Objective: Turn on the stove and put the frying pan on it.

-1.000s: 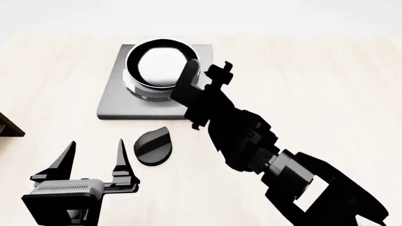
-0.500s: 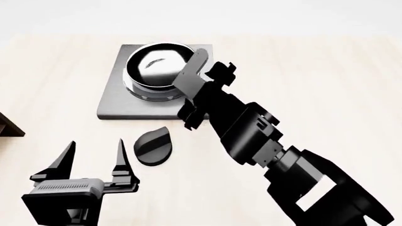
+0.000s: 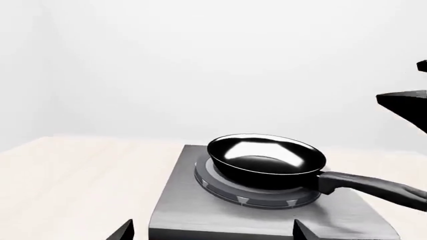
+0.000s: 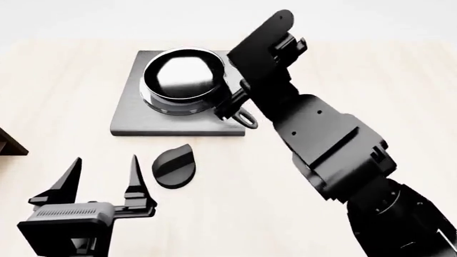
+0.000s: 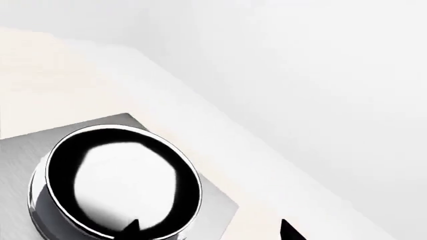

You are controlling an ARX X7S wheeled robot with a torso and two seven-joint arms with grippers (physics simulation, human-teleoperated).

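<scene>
Pan [image 4: 182, 77] sits on the stove [image 4: 136, 120] burner; right gripper [image 5: 207, 227] jaws apart above its handle. Left gripper [image 4: 101, 176], jaws apart, must next turn the knob [image 4: 173, 166].

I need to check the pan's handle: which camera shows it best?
The left wrist view: the frying pan sits on the stove, handle running sideways in profile. The head view shows only the handle's holed end beside the right arm. The right wrist view shows no handle.
</scene>
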